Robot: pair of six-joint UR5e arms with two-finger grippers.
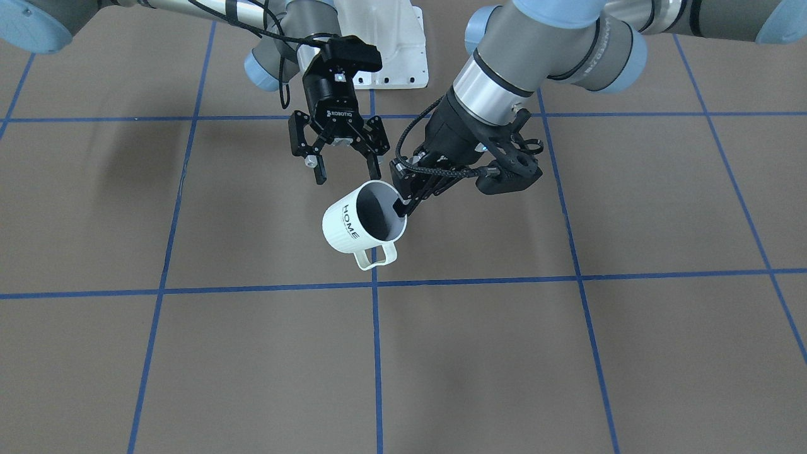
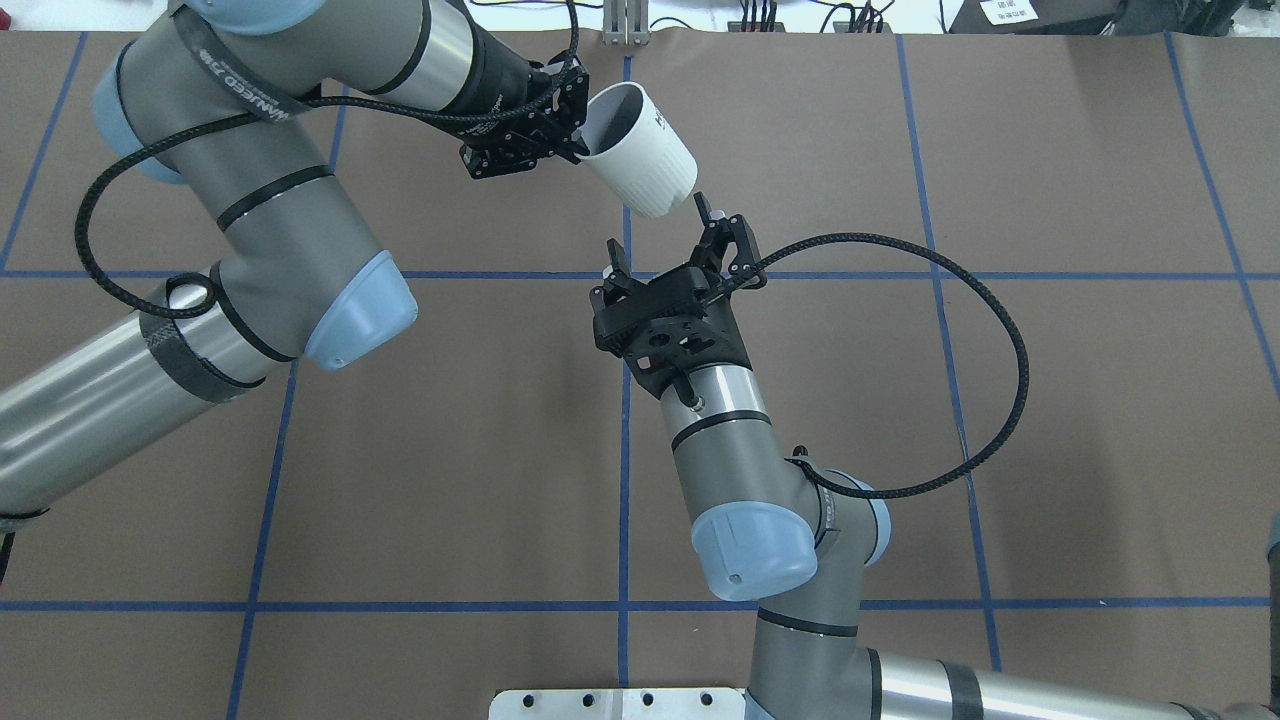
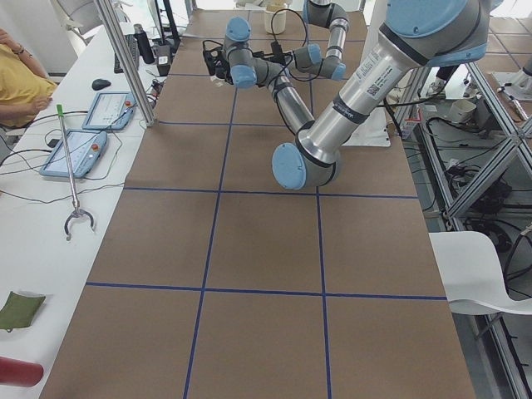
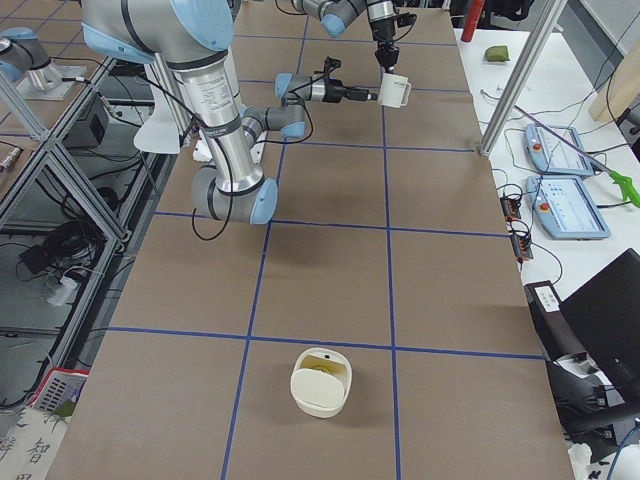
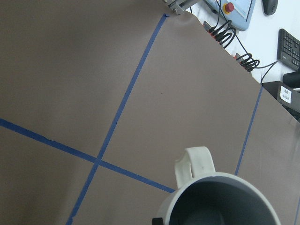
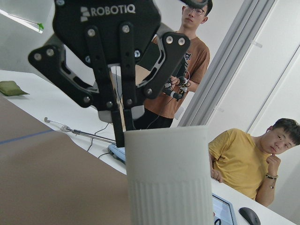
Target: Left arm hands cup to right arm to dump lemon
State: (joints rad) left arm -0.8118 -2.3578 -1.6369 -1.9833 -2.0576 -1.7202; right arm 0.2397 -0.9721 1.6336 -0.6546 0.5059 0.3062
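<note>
The cup (image 1: 343, 221) is a white mug marked "HOME". It hangs tilted in the air with its handle (image 1: 377, 255) low. My left gripper (image 1: 401, 207), on the arm with the looped wrist bracket, is shut on the cup's rim; this also shows in the overhead view (image 2: 578, 142). My right gripper (image 1: 347, 174) is open and empty, with its fingertips just short of the cup's wall and base (image 2: 650, 190). The right wrist view shows the cup (image 6: 168, 173) close up. The grey inside (image 5: 220, 201) shows no lemon.
A cream container (image 4: 320, 380) with something yellowish inside stands on the brown table (image 4: 450, 300), far from both arms. The white robot base plate (image 1: 397, 50) lies behind the grippers. Operators (image 6: 243, 159) and tablets (image 4: 565, 205) are at a side table.
</note>
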